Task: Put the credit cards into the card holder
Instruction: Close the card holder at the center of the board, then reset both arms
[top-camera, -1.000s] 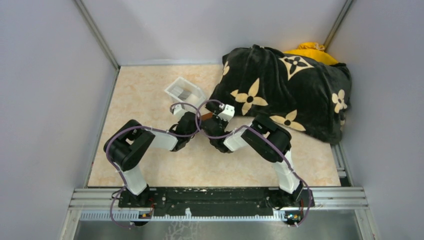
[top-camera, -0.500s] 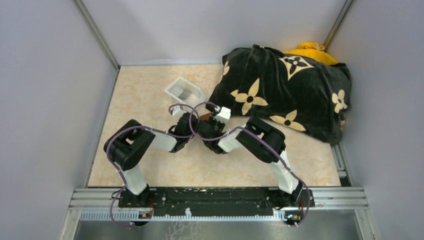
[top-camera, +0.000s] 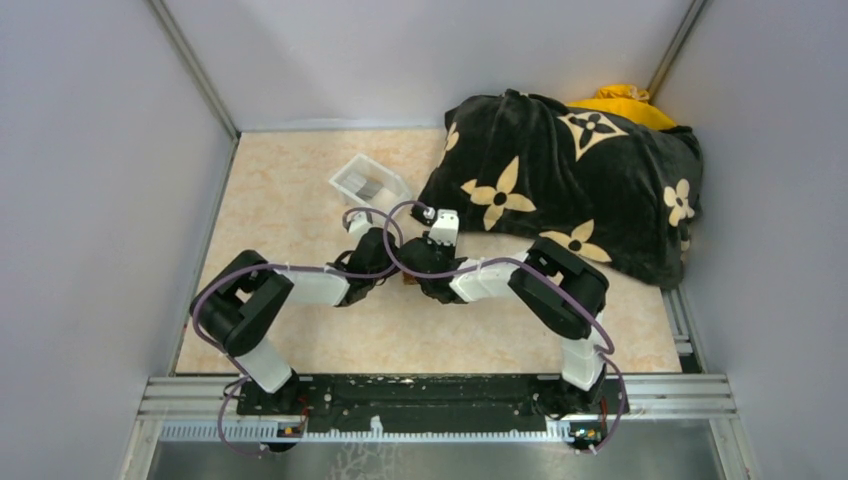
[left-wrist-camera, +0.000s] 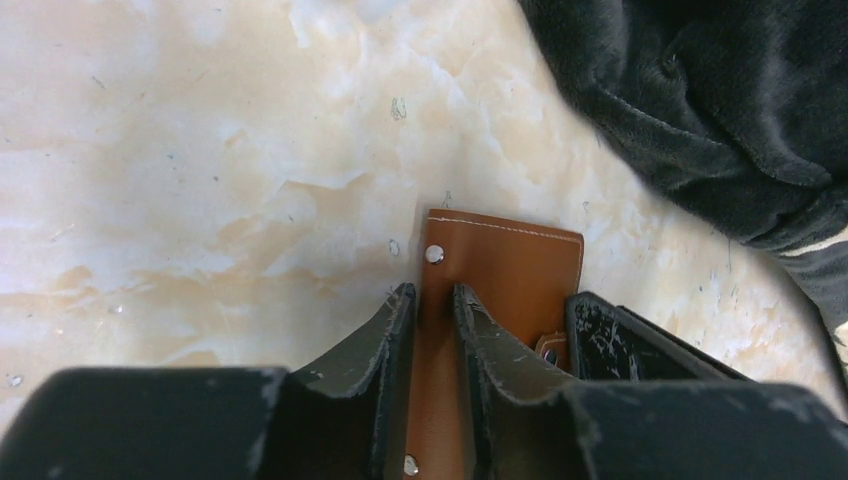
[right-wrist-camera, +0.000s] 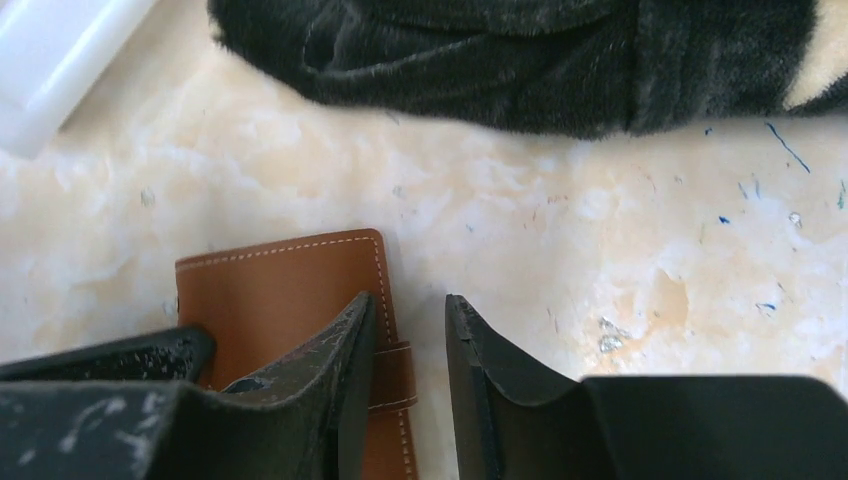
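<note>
No legible text, number or brand name was found by me in any view. The only marks I logged were tan flower and four-point star motifs on the black blanket (top-camera: 600, 170), with no readable letters.

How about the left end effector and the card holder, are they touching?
Touching. The left wrist view shows leather of the card holder filling the gap between the fingers of the left end effector, with no space on either side.
</note>
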